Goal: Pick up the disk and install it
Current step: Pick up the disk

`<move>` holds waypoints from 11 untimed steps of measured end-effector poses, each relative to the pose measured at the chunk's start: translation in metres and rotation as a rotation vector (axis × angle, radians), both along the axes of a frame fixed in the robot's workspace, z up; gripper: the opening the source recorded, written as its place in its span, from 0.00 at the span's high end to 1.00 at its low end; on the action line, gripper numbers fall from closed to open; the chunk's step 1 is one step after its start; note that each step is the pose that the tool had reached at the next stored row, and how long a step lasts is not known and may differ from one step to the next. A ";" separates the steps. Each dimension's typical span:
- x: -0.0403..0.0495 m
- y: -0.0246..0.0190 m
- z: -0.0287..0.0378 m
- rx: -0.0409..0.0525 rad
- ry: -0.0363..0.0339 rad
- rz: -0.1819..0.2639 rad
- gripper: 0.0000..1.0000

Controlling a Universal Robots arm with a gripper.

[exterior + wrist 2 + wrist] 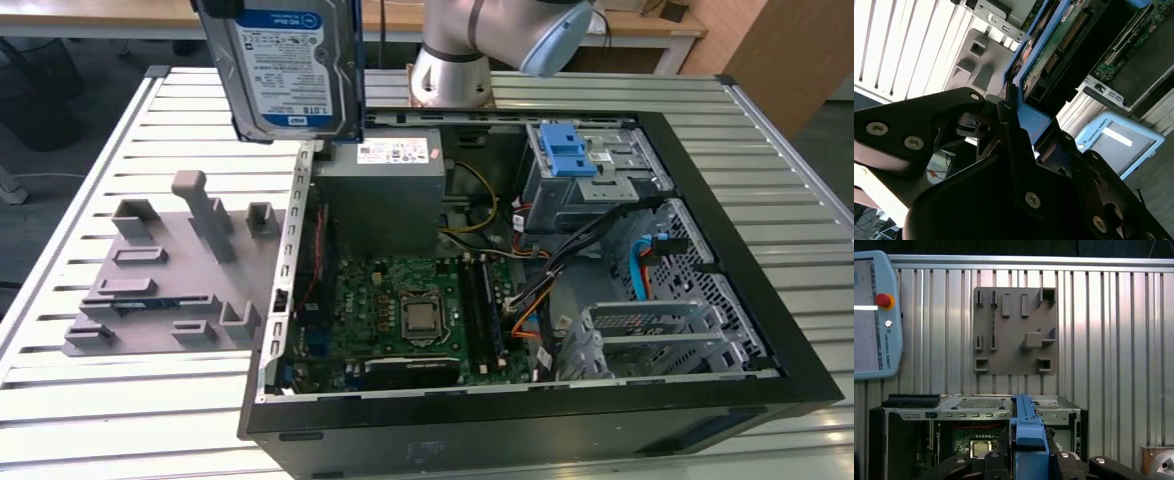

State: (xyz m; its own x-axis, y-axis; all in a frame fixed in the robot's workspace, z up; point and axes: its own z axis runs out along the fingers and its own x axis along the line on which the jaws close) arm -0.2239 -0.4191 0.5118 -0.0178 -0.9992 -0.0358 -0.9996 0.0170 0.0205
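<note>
Above the table [134, 400], the gripper [1026, 459] clamps the disk [287, 65]; pickup done, and installing likely needs alignment with the cage [594, 178].

Bench, slatted metal [120, 400]: 1.
Open black computer tower case [747, 410]: 1.
Green motherboard [400, 310]: 1.
Grey power-supply box with white sticker [380, 190]: 1.
Grey metal drive cage [607, 185]: 1, with blue plastic latches [561, 137]: 2.
Grey moulded fixture plate [160, 290], left of the case: 1.
Flat silver rectangular disk [287, 70] with white-and-blue label, blue plastic frame: 1.
Black pincer [1029, 455]: 1.
Pale blue-framed handheld control panel [891, 315]: 1, with round red button [884, 301]: 1.
</note>
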 end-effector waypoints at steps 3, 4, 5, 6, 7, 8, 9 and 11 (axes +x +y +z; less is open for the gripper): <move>0.0067 -0.0031 0.0000 0.0000 0.0003 0.000 0.63; 0.0102 -0.0038 0.0000 -0.0001 0.0004 0.000 0.63; 0.0142 -0.0042 0.0000 0.0000 0.0007 0.000 0.63; 0.0182 -0.0046 0.0000 -0.0001 0.0010 0.000 0.63; 0.0222 -0.0050 0.0000 0.0000 0.0013 0.000 0.63; 0.0266 -0.0053 0.0000 0.0000 0.0015 0.000 0.63; 0.0308 -0.0056 0.0000 0.0000 0.0019 0.000 0.63; 0.0393 -0.0061 0.0000 0.0000 0.0025 0.000 0.63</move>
